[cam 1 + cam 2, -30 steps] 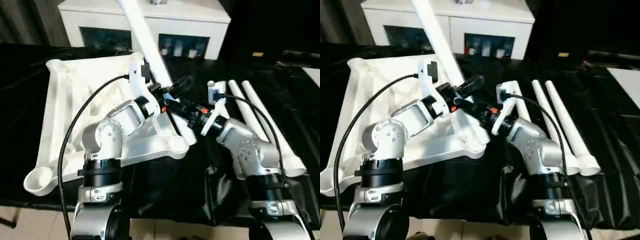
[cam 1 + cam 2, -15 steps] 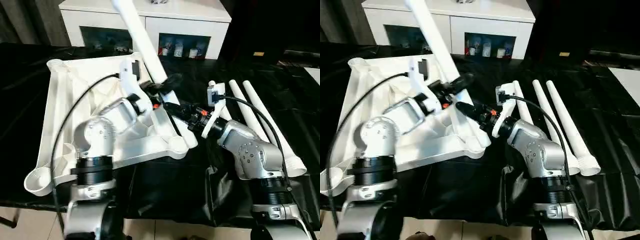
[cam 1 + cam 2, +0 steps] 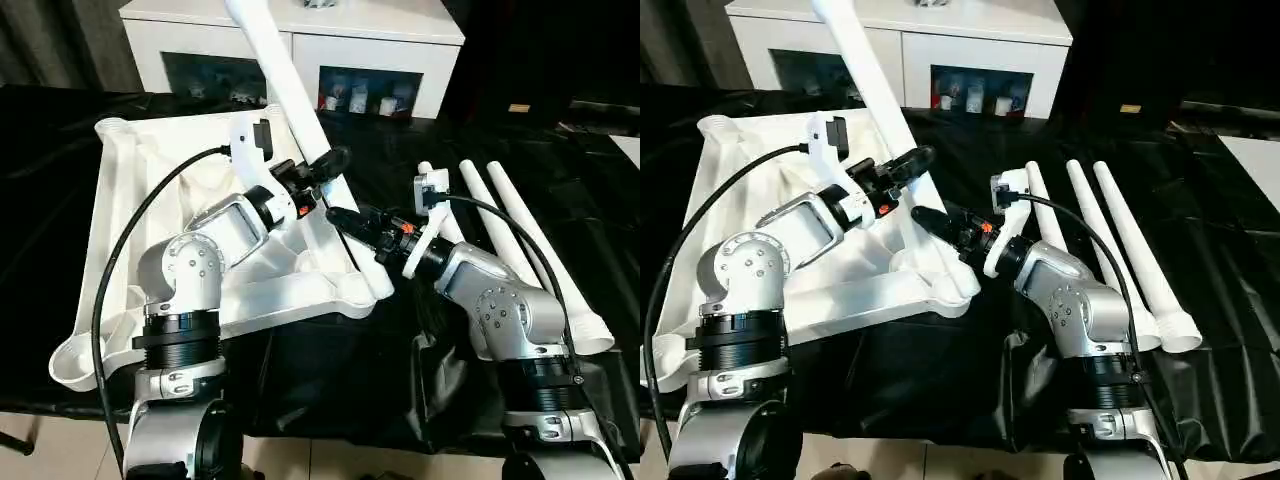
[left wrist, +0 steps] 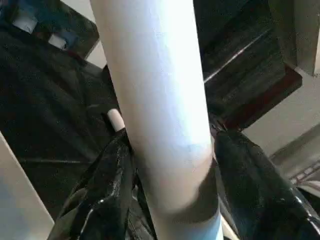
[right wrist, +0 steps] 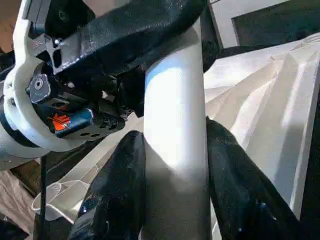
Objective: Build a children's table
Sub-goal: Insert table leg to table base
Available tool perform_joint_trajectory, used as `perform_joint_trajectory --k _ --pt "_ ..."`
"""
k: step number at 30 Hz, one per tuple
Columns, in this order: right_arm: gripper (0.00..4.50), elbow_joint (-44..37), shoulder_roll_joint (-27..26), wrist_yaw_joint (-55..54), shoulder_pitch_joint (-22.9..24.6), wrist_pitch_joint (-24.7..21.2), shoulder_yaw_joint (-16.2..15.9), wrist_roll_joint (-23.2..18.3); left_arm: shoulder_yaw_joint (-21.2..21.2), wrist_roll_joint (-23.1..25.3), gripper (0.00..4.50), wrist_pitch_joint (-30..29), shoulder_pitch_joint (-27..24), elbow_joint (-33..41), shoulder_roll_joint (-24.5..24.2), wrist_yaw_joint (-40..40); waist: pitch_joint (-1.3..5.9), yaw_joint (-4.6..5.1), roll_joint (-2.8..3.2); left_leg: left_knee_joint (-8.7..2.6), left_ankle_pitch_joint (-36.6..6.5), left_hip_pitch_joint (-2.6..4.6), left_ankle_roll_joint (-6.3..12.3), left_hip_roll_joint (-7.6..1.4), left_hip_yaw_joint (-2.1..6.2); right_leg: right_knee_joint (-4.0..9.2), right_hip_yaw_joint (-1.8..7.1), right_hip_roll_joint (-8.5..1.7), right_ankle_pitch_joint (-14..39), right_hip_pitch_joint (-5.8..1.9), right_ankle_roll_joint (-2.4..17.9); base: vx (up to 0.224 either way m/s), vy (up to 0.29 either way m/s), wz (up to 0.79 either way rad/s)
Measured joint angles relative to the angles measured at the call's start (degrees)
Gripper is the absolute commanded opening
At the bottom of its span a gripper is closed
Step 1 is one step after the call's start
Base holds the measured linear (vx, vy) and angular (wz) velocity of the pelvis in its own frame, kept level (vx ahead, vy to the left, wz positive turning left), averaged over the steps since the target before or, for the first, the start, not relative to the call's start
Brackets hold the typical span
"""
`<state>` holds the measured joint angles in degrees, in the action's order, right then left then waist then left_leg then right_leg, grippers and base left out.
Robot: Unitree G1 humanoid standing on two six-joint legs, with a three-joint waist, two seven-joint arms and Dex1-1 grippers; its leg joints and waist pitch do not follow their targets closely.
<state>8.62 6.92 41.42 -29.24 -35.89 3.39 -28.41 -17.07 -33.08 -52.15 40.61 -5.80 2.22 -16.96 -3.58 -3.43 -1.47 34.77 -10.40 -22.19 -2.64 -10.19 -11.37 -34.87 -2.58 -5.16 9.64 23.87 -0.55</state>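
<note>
Over the ribbed tabletop, my left gripper and right gripper both clamped one smooth white leg; wrist views showed each grip closely.

The leg is smooth white plastic with a soft sheen. The ribbed slab is matt white plastic. Each end effector's fingers are glossy black. The cloth is shiny, wrinkled black. The forearms are brushed silver metal.

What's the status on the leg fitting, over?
Both claws, left and right, clamped on raised leg. Its foot at tabletop corner socket. Three legs wait aside.
</note>
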Motion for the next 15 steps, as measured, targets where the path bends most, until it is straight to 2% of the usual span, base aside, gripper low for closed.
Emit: perform_joint_trajectory --k 3,4,13,14,15 --pt "1.41 0.0 -0.05 -0.24 0.0 0.01 -0.27 -0.02 -0.02 -0.55 2.23 -0.42 0.01 -0.04 -0.23 0.23 0.0 0.0 0.0 0.0 0.0 0.01 0.0 0.0 0.0 0.0 0.0 0.0 0.0 -0.01 0.0 0.0 0.0 0.0" --pt "1.41 0.0 -0.03 -0.3 0.0 0.02 -0.32 -0.01 -0.03 -0.64 2.0 -0.54 0.01 -0.05 -0.31 0.29 0.0 0.0 0.0 -0.01 0.0 0.0 0.0 0.0 0.0 0.0 0.0 0.0 0.0 0.0 0.0 0.0 0.0 0.0" --pt "1.41 0.09 -0.07 -0.96 0.02 0.12 -1.48 0.36 -0.09 -1.59 1.76 -1.72 0.01 0.0 -0.82 0.44 -0.01 -0.01 -0.01 0.0 0.0 0.0 0.0 0.0 0.0 0.0 0.0 0.0 0.0 0.0 0.0 0.0 0.0 0.0" --pt "1.76 0.09 -0.08 -0.97 0.01 0.12 -1.5 0.47 -0.09 -1.61 1.74 -1.79 0.01 0.0 -0.87 0.49 0.0 -0.03 -0.01 0.0 0.0 0.0 0.0 0.0 0.0 0.0 0.0 0.0 0.0 0.0 0.0 0.0 0.0 0.0" --pt "1.76 0.11 -0.16 -1.0 0.02 0.12 -1.49 0.46 -0.05 -1.64 1.74 -1.79 0.0 0.01 -0.94 0.53 -0.01 -0.03 -0.01 0.0 0.0 0.0 0.0 0.0 0.0 0.0 0.0 0.0 0.0 -0.01 0.0 0.0 0.0 0.0"
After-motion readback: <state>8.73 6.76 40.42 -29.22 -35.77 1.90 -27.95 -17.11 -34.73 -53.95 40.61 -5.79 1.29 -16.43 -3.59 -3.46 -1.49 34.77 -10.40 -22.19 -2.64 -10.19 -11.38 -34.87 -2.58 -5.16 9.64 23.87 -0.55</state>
